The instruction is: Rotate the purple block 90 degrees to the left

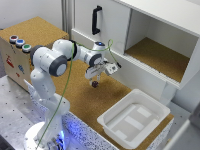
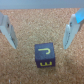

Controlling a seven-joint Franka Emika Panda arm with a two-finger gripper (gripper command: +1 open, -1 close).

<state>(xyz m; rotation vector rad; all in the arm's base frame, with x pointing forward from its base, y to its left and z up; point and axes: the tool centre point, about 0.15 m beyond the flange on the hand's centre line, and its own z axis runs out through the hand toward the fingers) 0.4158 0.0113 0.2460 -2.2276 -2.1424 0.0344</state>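
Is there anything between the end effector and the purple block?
No. The wrist view shows only bare cork between the open end effector and the purple block.

White tray [image 1: 116,121], cabinet [image 1: 165,30], three buttons [image 1: 20,43]

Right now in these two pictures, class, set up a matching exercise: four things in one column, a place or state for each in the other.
Things:
1. purple block
2. gripper
3. white bin
4. coloured buttons

Places or states:
A. on top of the wooden box
B. open, above the block
C. resting on the cork surface
D. at the exterior view's lower right

Pairs: 1-C, 2-B, 3-D, 4-A
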